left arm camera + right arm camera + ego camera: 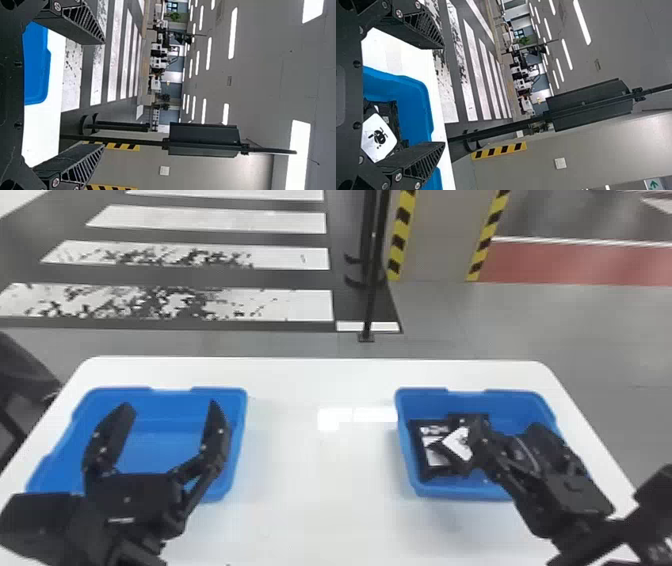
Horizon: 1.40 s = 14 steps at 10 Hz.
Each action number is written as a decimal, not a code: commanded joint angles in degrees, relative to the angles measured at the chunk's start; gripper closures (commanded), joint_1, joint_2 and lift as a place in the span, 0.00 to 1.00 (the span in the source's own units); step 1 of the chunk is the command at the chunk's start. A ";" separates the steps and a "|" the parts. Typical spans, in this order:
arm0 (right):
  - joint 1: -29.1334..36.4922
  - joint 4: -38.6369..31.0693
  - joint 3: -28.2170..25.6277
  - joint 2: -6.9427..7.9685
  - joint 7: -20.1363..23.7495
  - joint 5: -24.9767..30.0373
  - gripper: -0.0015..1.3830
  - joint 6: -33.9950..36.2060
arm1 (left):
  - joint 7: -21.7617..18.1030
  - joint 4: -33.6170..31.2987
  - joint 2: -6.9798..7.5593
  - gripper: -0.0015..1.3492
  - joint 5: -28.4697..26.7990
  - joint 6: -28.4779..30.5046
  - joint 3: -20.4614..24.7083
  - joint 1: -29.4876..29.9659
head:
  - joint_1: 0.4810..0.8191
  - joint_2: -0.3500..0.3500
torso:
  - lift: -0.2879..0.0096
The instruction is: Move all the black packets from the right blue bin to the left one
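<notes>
In the lower right of the head view, the right gripper (508, 431) reaches over the right blue bin (407, 470), its two black fingers spread well apart. The right wrist view shows the same wide gap between the fingertips, with nothing clamped there; whether a finger touches the contents below, I cannot tell. The black packets (421, 462) lie in the left part of that bin, overlapping, some with white labels, one white label (457, 444) tilted just beside the gripper's nearer finger. In the lower left, the left gripper (171, 407) hangs over the left blue bin (239, 430), fingers wide apart and holding nothing. Both bins rest on the white table (320, 485), well apart, near its opposite sides.
</notes>
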 commanded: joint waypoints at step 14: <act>-13.07 6.08 0.57 -1.06 0.32 4.71 0.12 18.98 | -1.01 0.00 -0.09 0.08 -0.91 1.12 0.31 -0.14 | 0.63 0.42 | 0.50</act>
